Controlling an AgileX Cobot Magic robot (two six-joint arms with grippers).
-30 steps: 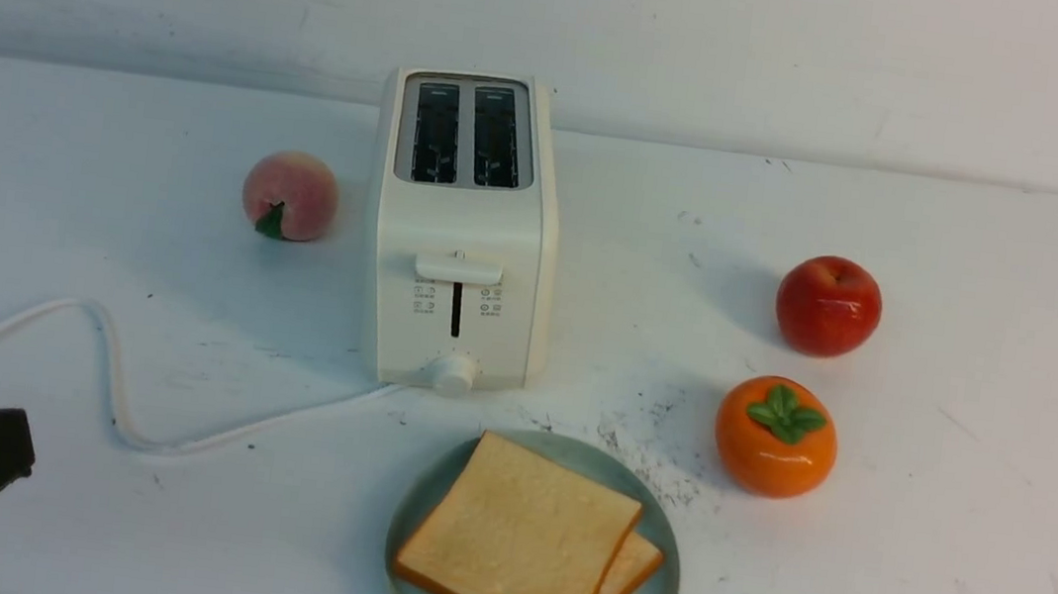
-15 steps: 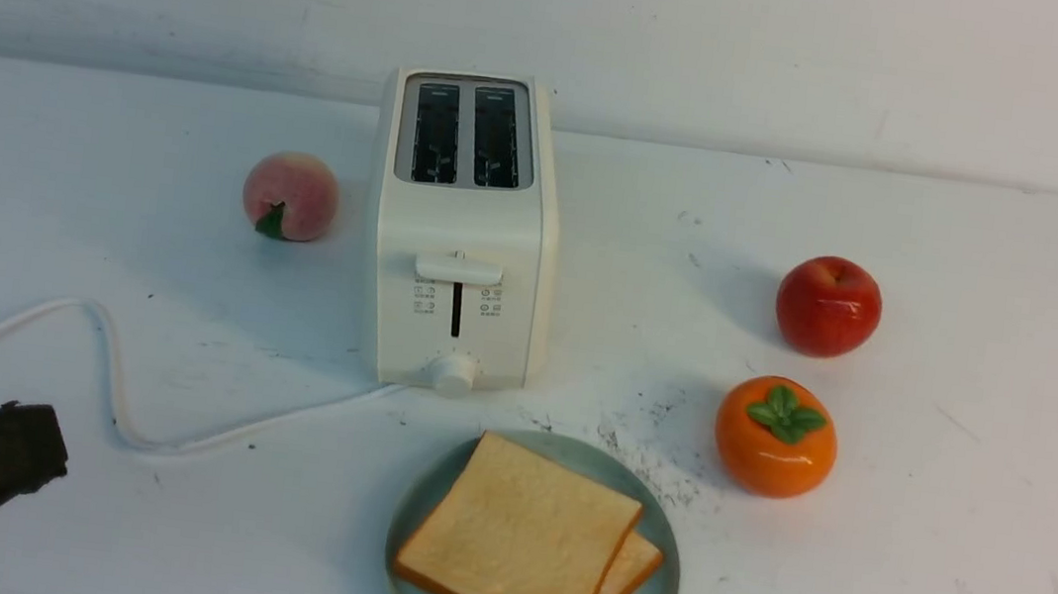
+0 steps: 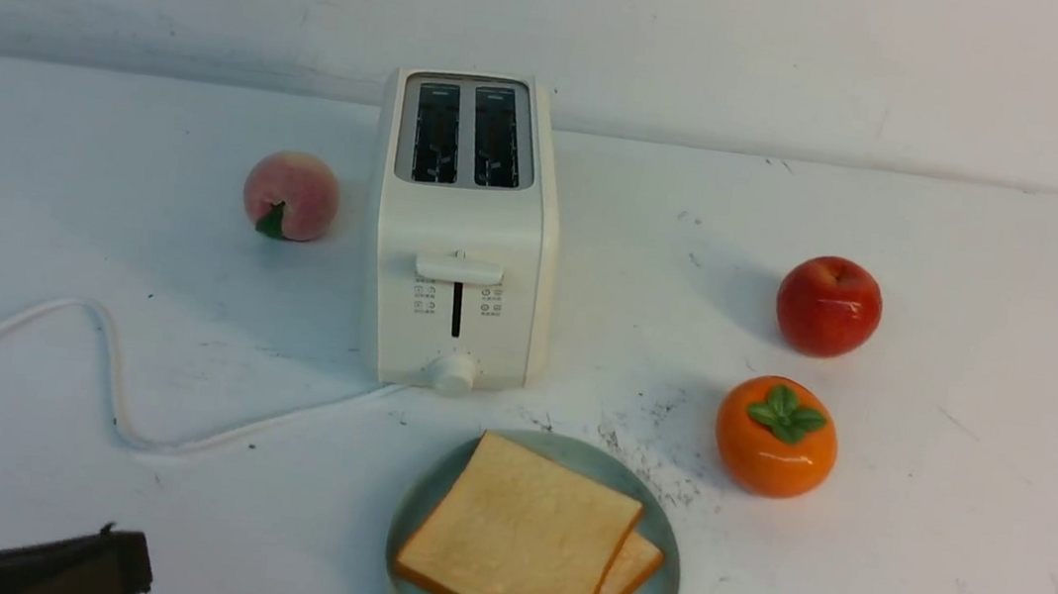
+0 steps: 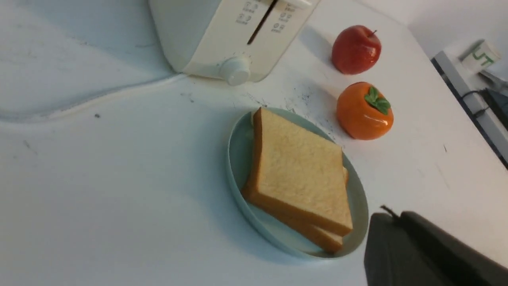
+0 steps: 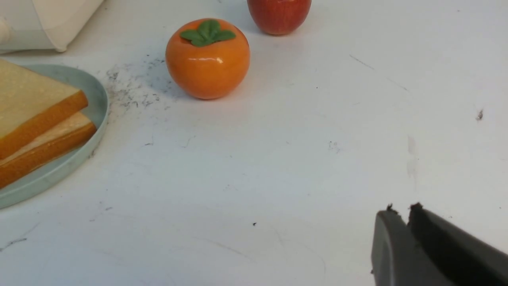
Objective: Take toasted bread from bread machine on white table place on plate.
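Both slices of toasted bread [image 3: 521, 540] are stacked on the plate [image 3: 660, 591]; toaster [image 3: 462, 230] slots look empty. Left end effector [image 4: 393, 238] pressed together, right end effector [image 5: 401, 234] seemingly nearly closed, nothing held. Plate could be clipped if the left arm swings near.

No legible text anywhere except "UT" on the white cup in the left wrist view.

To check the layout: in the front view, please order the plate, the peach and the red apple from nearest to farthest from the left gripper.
From the left gripper, low at the robot's left:
1. The plate, front centre, holding toast.
2. The peach, left of the toaster, farther back.
3. The red apple, far right.
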